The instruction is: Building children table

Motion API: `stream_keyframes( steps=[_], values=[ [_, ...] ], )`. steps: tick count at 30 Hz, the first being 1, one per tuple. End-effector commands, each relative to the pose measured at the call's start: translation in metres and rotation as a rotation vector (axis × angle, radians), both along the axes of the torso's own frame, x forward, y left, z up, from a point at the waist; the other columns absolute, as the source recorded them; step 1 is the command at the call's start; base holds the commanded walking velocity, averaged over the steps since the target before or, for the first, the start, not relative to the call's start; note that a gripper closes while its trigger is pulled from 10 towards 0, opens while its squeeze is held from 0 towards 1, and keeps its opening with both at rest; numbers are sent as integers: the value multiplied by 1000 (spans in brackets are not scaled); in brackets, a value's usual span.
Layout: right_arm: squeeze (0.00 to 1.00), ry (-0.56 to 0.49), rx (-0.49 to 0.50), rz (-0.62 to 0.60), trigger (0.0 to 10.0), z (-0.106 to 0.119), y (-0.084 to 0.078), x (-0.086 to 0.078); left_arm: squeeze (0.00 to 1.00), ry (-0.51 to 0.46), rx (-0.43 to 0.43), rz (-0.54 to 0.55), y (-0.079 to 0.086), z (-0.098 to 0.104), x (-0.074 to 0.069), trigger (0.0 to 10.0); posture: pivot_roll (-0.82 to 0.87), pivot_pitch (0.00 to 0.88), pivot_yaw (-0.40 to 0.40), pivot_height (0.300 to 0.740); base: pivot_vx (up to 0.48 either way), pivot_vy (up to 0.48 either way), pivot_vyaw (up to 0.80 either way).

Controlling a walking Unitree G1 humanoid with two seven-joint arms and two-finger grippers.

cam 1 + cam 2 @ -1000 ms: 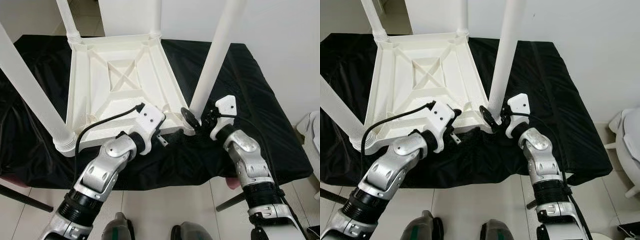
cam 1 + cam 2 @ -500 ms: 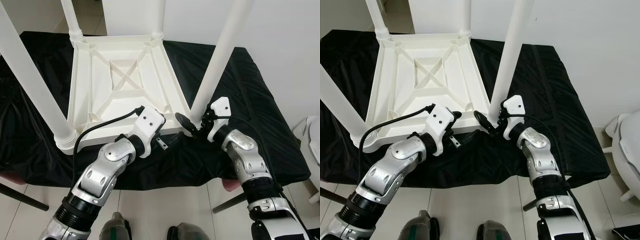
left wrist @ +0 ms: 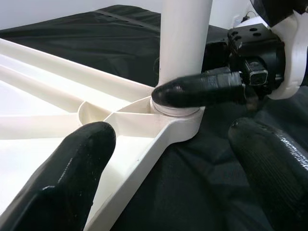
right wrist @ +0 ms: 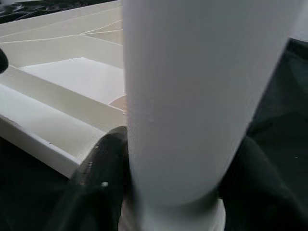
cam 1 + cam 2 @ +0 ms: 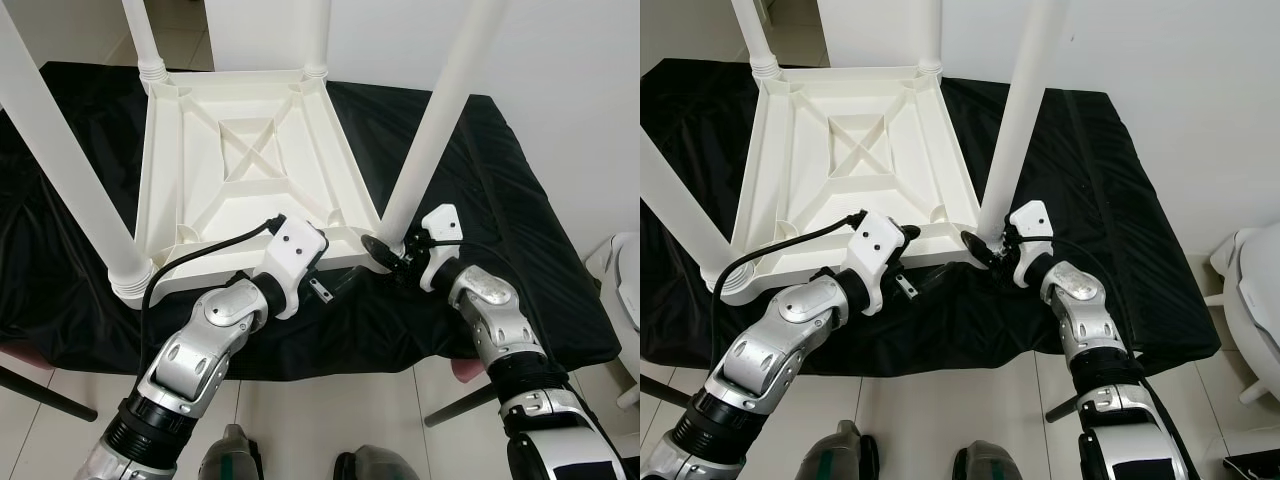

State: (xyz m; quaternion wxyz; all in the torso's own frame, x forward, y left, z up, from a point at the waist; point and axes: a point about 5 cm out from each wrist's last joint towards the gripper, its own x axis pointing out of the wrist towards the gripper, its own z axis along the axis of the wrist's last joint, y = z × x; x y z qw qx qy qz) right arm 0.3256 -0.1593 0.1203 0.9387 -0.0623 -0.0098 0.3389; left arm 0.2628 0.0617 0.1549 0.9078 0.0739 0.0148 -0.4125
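Head eyes look steeply down—wrist cameras sit close (sharing the near leg).

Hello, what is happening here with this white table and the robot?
A small white plastic table lies upside down on a black cloth, with its legs pointing up. The right gripper has its jaws around the base of the near right leg, at the socket in the table's corner. The left gripper hangs with open jaws just beside that same corner, not holding anything. All four legs appear to be in their sockets.
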Motion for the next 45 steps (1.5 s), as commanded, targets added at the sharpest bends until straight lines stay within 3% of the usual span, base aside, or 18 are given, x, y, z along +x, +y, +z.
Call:
stream_keyframes(
  steps=[1,10,15,24,28,33,34,37,38,45],
  values=[
    [0,-11,0,13,0,1,2,1,0,12,3,-41,-2,0,-3,10000,-67,0,-28,740,0,0,0],
    [0,-34,46,-69,0,3,3,-1,0,11,1,-23,0,0,-2,10000,-64,0,-43,740,0,0,0],
    [0,-47,151,-271,0,8,20,-5,0,7,-11,-5,-1,0,0,10000,-61,4,-66,740,0,0,0],
    [0,-52,228,-582,0,17,42,-10,0,10,-21,7,-2,0,-2,10000,-60,8,-74,740,0,0,0],
    [0,-34,241,-570,0,17,55,-15,0,10,-24,11,-1,0,-1,10000,-61,10,-73,740,0,0,0],
    [0,-32,230,-569,0,18,51,-15,0,12,-29,12,-2,1,-2,10000,-60,13,-68,740,0,0,0],
    [0,-41,229,-550,10000,19,50,-16,0,12,-29,11,-2,0,-2,10000,-60,13,-67,740,0,0,0],
    [0,-53,236,-516,10000,22,48,-16,0,14,-28,10,-1,0,-3,10000,-61,11,-65,740,0,0,0],
    [1000,-64,237,-500,10000,25,45,-16,0,14,-27,9,-1,0,-2,10000,-60,9,-68,740,0,0,0],
    [1000,-91,223,-378,10000,35,27,-10,0,10,-26,4,-2,1,-2,10000,-58,0,-69,740,0,0,0]
  ],
)
